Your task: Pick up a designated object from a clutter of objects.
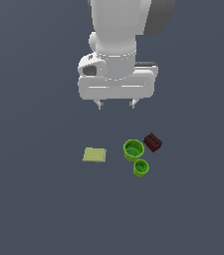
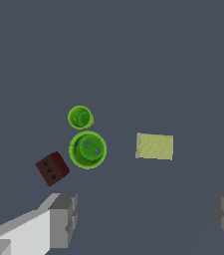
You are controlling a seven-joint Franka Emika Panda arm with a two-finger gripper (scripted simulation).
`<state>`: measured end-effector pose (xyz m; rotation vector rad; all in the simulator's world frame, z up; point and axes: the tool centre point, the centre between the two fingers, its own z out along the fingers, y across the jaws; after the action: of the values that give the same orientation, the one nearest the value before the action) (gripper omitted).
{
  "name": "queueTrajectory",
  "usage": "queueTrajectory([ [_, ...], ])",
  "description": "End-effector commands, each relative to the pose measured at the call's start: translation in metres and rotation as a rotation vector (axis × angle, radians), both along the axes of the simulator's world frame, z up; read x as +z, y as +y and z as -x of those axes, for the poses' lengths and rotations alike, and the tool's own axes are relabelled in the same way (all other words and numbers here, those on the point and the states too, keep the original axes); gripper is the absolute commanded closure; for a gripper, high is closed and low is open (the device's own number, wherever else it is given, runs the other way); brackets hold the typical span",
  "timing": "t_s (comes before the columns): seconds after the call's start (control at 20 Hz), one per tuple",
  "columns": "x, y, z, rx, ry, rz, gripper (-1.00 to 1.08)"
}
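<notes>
The dark reddish-brown block (image 1: 153, 142) lies on the grey floor at the exterior view's right, right beside the larger green cup (image 1: 133, 149). It also shows in the wrist view (image 2: 52, 168) with tiny dark holes on top. My gripper (image 1: 116, 104) hangs high above the floor, open and empty, away from the block. In the wrist view its grey fingers (image 2: 63, 220) stand wide apart, and the gripper (image 2: 146, 216) holds nothing.
A smaller green cup (image 1: 141, 168) stands just beside the larger one; it shows in the wrist view (image 2: 80, 117) next to the larger cup (image 2: 87, 149). A flat pale yellow-green square (image 1: 94, 155) lies apart at the exterior view's left, also in the wrist view (image 2: 155, 146).
</notes>
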<state>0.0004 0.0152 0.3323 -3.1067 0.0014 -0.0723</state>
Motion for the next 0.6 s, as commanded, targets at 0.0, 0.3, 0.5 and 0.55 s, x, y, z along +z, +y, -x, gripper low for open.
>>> queueTrajectory([
  [0.0, 0.000, 0.000, 0.000, 0.000, 0.000, 0.000, -0.92],
  [0.3, 0.009, 0.007, 0.000, 0.028, -0.009, 0.014, -0.92],
  [0.5, 0.013, 0.012, 0.000, 0.047, -0.015, 0.024, -0.92],
  [0.55, 0.013, 0.011, 0.000, 0.047, -0.015, 0.024, -0.92],
])
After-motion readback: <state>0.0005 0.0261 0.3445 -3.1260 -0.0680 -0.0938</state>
